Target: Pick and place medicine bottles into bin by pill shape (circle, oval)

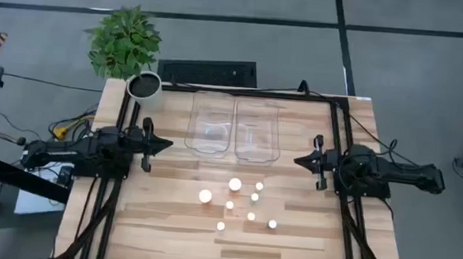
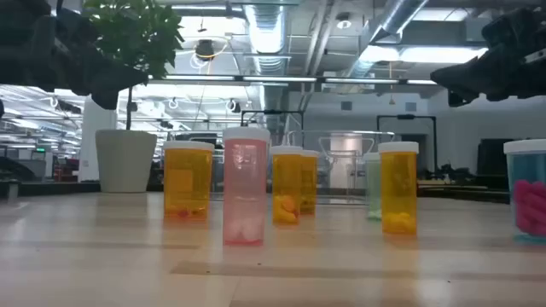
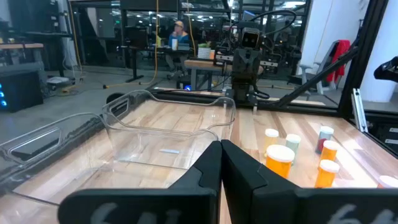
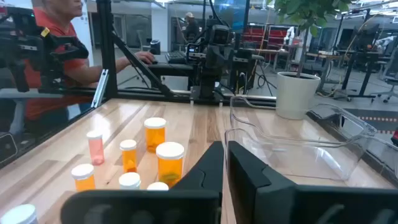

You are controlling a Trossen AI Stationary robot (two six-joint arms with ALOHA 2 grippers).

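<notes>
Both grippers — left point(image 1: 166, 145) at nine o'clock, right point(image 1: 299, 161) at three — hang with fingers together, holding nothing, while eight bottles point(image 1: 235, 184) stand loose at six o'clock, below two bins point(image 1: 213, 125).

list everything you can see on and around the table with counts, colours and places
medicine bottles: eight, white caps, mostly orange bodies, one pink, clustered on the near middle of the table
bins: two, clear plastic, side by side at the far middle, both empty
plant pot: one, white, green plant, far left corner
table: one, light wood
person: one, red shirt, beyond the table in the right wrist view
left end effector: shut, left of the bins
right end effector: shut, right of the bins
</notes>
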